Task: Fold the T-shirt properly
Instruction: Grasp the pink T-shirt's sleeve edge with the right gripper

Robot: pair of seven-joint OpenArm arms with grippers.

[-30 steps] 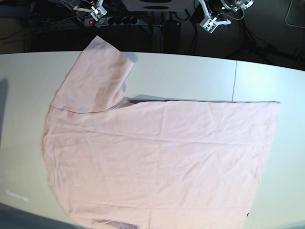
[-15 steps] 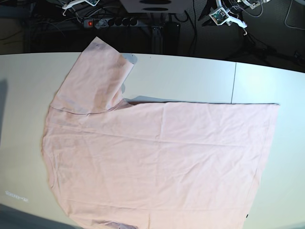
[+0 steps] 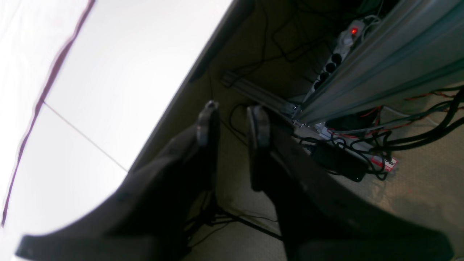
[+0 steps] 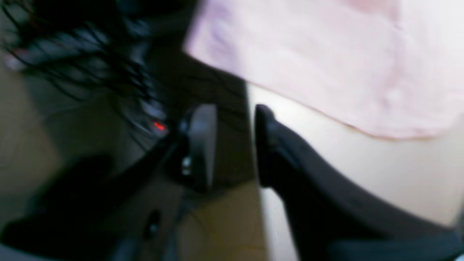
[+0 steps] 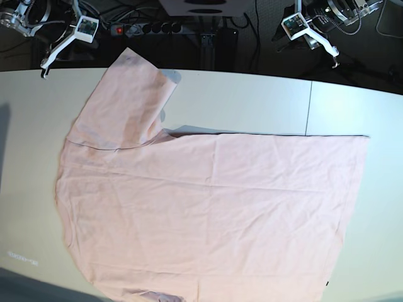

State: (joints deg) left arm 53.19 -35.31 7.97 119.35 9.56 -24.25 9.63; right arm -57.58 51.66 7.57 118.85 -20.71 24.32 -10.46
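Looking through my left wrist camera, I see my left gripper hanging over the floor past the far edge of the table. Its two dark fingers stand a little apart with bare floor and cables between them, so they hold nothing. A power strip with a glowing red switch lies beyond. At the far left, a thin sliver of the T-shirt shows, well apart from my fingers.

Through my right wrist camera, which is blurred, my right gripper sits at the table's edge. Its fingers are parted with a clear gap, and nothing is in them. The pale pink T-shirt's sleeve lies on the table nearby, not touching me.

From the base view, the T-shirt lies spread flat across the white table, one sleeve reaching toward the far edge and the body running to the right, its near part cut off by the frame. Both arms hover behind the far edge, one toward each end, apart from the cloth. I judge this suits a fresh reach for the fabric, with no fold made yet.

No lettering or label can be read; the shirt shows only plain pink.
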